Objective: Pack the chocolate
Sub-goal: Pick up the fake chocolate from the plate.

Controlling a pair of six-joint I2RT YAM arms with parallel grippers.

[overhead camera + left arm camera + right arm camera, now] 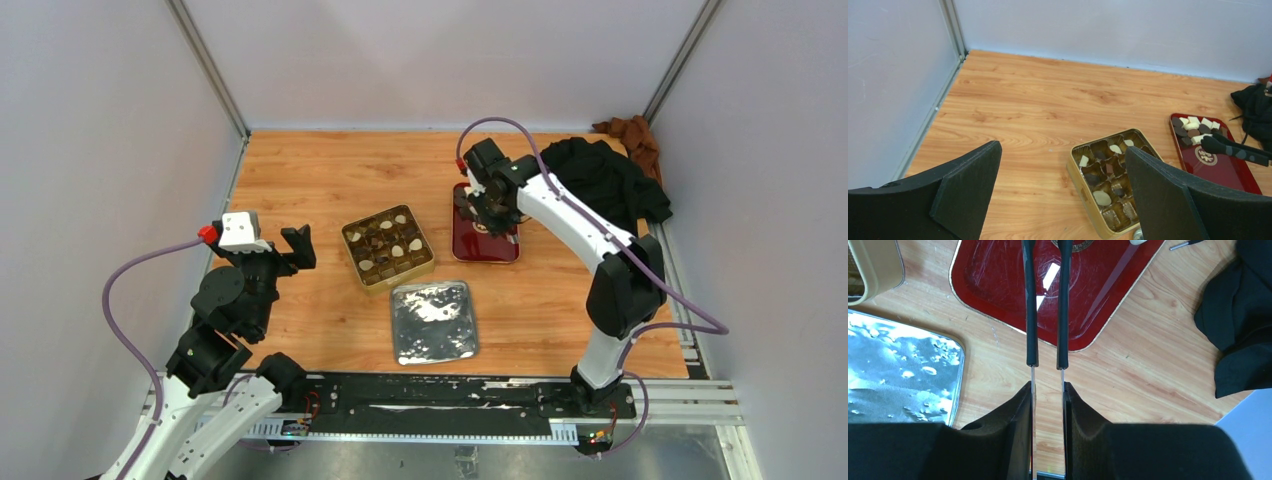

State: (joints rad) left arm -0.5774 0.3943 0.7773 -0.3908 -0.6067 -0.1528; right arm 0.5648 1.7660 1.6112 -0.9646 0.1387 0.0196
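1. Top: the left gripper [270, 243] hangs wide open and empty; the right gripper [490, 208] is over the red tray [503, 248].
2. Left wrist: chocolate [1193, 127] lies at the tray's far end, and more lies in the gold tin [1088, 197].
3. Right wrist: the fingers clamp tongs [1030, 315].

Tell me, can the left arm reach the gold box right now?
Probably yes. The left gripper is open and faces the gold box, and nothing stands between them. The right gripper, holding tongs, is off over the red tray.
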